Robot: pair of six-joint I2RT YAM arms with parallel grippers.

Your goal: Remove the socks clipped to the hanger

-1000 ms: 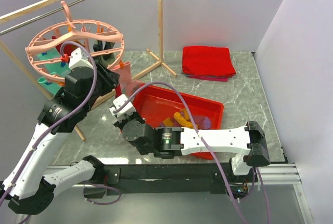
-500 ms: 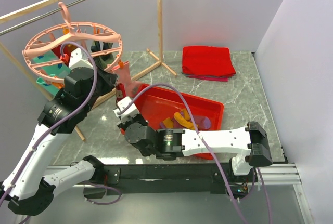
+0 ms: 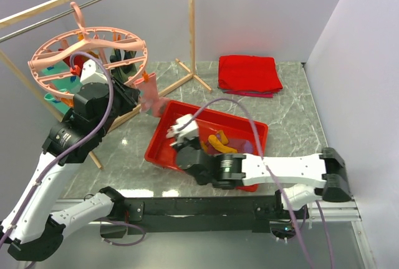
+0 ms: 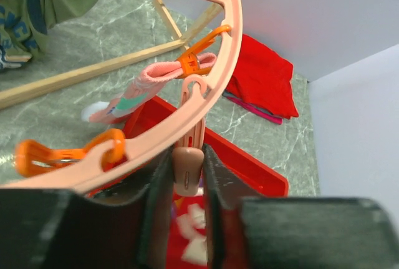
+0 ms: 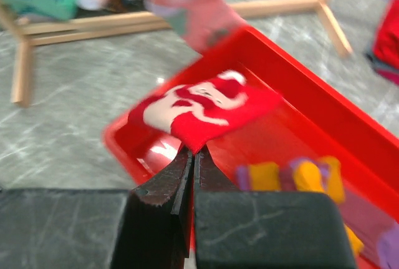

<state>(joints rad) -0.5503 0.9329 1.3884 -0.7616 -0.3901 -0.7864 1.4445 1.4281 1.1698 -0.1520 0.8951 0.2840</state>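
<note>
In right wrist view alone: fingers [image 5: 163, 197] pinching red-white sock [image 5: 206, 108].

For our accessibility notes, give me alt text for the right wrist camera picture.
The right gripper pinches a red-and-white sock by its edge, over a red tray holding yellow and purple socks. Behind, blurred, wooden rack legs on grey marble.

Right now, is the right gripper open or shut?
Shut: the right gripper pinches a red-and-white sock by its edge, over the bin.
</note>
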